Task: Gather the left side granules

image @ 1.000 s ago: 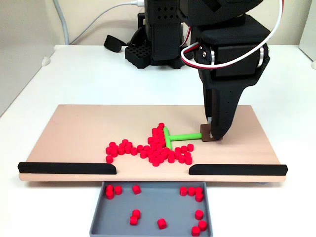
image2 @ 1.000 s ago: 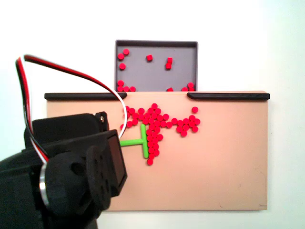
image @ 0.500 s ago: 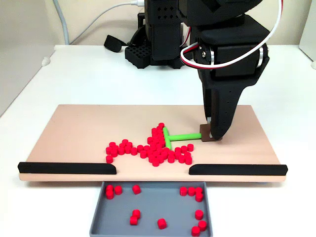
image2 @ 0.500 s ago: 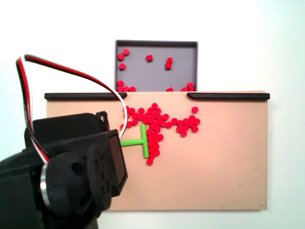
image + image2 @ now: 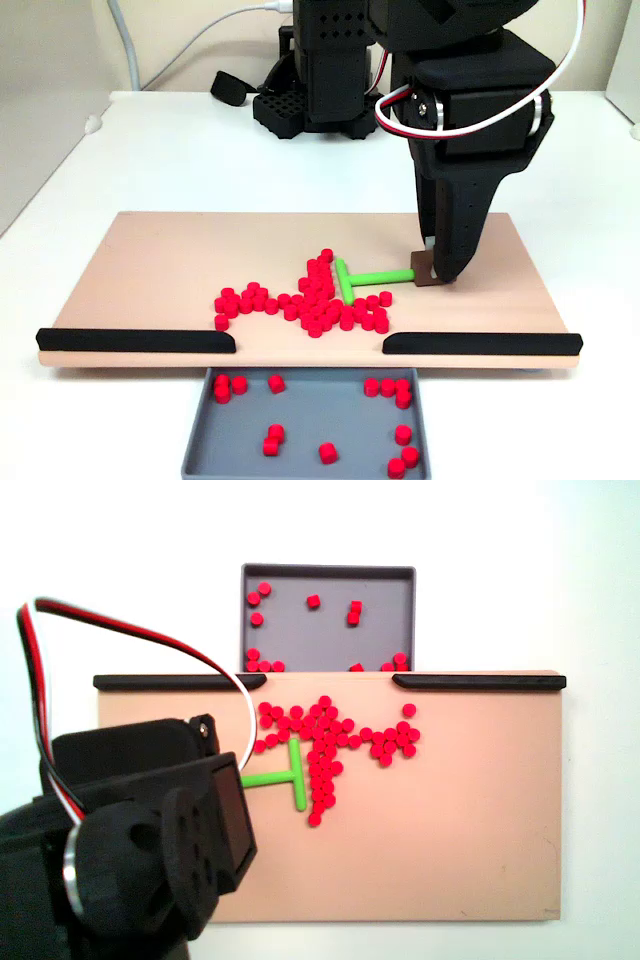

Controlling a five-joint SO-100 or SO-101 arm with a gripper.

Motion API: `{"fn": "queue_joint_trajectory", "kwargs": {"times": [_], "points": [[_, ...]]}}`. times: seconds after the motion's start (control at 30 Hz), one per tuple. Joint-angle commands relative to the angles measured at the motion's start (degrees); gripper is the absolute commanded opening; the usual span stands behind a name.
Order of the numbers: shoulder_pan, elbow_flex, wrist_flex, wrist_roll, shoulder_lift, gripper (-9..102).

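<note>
I've got the gripper [image 5: 432, 276] clamped on the brown end of the green pusher [image 5: 362, 279], its stem pointing left in this front view at the granules [image 5: 300, 300] heaped against its crossbar on the board [image 5: 150, 260].

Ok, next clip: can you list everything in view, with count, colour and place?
small red cylinder granules: many, red, clustered mid-board; about a dozen more in the tray.
green T-shaped pusher: one, green with a brown handle block, on the board, crossbar against the cluster.
flat wooden board: one, tan, on the white table.
black edge rails: two, along the board's tray side, gap between them.
shallow grey tray: one, below the gap.
black arm's fingers: at the pusher's handle block.
</note>
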Motion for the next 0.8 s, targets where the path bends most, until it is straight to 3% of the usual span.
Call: {"fn": "queue_joint_trajectory", "kwargs": {"times": [0.0, 0.47, 0.77], "points": [[-0.8, -1.8, 0.0, -0.7, 4.4, 0], [-2.1, -0.8, 6.2, -3.8, 10.7, 0], [-0.7, 1.8, 10.8, -25.8, 19.1, 0]]}}
